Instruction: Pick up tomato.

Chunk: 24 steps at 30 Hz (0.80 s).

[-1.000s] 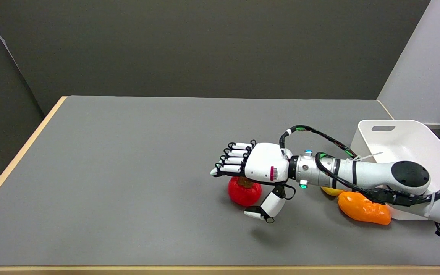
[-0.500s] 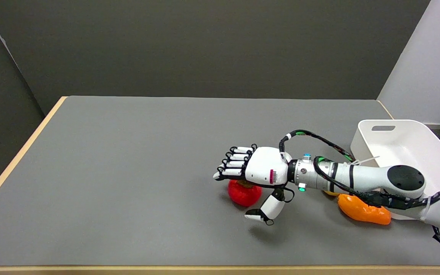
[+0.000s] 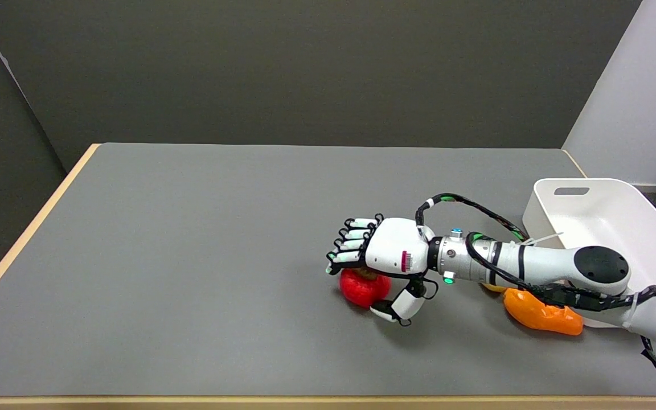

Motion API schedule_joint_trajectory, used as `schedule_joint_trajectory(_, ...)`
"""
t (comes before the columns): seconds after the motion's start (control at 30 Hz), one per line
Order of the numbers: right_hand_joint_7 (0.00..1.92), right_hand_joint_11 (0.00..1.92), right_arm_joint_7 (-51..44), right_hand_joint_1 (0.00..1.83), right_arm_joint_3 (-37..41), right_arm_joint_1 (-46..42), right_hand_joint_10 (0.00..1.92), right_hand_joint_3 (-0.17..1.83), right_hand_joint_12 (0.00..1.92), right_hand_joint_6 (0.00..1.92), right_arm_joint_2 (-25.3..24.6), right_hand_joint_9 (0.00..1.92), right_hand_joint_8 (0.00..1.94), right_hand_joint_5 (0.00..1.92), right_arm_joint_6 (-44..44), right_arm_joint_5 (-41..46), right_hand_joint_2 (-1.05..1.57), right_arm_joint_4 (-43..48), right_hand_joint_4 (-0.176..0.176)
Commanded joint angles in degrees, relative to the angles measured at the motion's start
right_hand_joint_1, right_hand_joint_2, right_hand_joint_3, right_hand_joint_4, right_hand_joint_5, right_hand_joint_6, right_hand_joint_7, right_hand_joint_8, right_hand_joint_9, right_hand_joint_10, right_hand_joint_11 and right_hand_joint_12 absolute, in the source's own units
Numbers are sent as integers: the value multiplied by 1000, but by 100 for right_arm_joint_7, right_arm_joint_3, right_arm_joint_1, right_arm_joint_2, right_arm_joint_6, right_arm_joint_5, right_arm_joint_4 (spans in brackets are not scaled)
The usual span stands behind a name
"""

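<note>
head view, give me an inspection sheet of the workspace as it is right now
surface: grey table with a pale wood edge, lying flat.
job's things: red tomato on the table, partly under the right robot hand.
clutter: orange pepper-like item under the forearm; a yellow item mostly hidden behind the arm; white bin at the table's right end.
grippers: right robot hand is over the tomato, fingers above its far side, thumb curled in at its near right side; firm grip cannot be told.
cables: black cable loop arcs over the wrist.
surroundings: dark wall behind, pale panel at right; nobody seen.
</note>
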Motion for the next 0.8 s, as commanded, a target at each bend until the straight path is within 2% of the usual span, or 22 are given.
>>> schedule_joint_trajectory(0.03, 400, 113, 0, 869, -58, 169, 746, 974, 1221, 684, -28, 280, 435, 349, 22, -12, 621, -92, 77)
schedule_joint_trajectory(0.43, 415, 130, 24, 889, -193, 297, 763, 977, 1234, 735, -29, 299, 450, 365, 46, -12, 630, -220, 85)
schedule_joint_trajectory(0.57, 456, 221, 16, 944, -193, 297, 841, 959, 1320, 809, -29, 351, 463, 387, 6, -12, 648, -236, 90)
schedule_joint_trajectory(0.7, 597, 448, 0, 1005, -193, 313, 1053, 930, 1564, 1059, -29, 520, 737, 479, -59, -12, 709, -260, 97)
schedule_joint_trajectory(0.73, 620, 487, 0, 1006, -193, 313, 1101, 897, 1597, 1112, -29, 558, 798, 498, -90, -12, 738, -260, 97)
schedule_joint_trajectory(0.8, 680, 576, 0, 870, -193, 322, 1185, 332, 1681, 1560, -37, 633, 917, 627, -129, -12, 1156, -261, 110)
